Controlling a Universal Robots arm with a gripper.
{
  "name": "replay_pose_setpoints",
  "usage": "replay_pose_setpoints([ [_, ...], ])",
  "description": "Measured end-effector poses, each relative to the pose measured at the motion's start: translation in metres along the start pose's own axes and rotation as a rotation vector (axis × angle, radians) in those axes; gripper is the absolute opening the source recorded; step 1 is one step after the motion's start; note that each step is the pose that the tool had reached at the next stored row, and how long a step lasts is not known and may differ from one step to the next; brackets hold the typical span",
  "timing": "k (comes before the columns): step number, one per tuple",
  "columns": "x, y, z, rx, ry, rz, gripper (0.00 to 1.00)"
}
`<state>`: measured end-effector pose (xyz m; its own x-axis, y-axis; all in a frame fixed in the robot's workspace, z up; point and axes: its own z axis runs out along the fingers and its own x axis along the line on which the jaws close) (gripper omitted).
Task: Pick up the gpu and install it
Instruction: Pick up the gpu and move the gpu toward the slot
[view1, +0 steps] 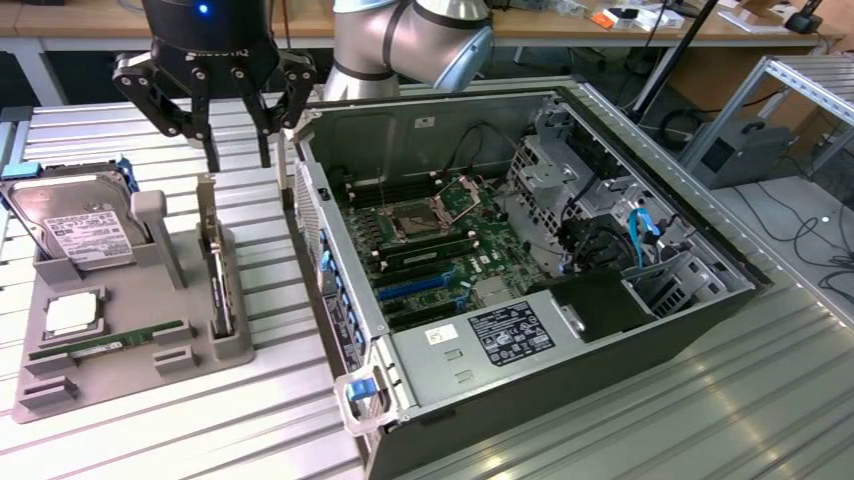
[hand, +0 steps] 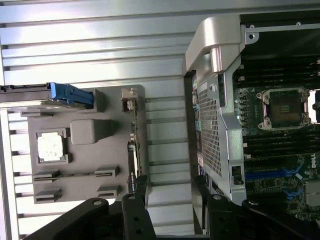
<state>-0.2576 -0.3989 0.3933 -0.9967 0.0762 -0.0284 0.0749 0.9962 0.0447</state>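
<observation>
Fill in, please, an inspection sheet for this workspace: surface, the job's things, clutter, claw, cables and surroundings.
Surface: ribbed metal table carrying a gray tray and an open computer case.
Job's things: graphics card stands on edge in the tray, not held.
Clutter: hard drive, processor chip and memory stick, all in the tray.
Claw: claw open, above the graphics card, holding nothing.
Cables: blue cables inside the case; black cables on the floor.
Surroundings: wooden bench behind; metal frame at the exterior view's right.
</observation>
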Motion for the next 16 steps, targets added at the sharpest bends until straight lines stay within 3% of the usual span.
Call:
replay_pose_setpoints([
  [16,0.019,-0.0016,0.0017,0.0,-0.0003,0.0,0.48],
])
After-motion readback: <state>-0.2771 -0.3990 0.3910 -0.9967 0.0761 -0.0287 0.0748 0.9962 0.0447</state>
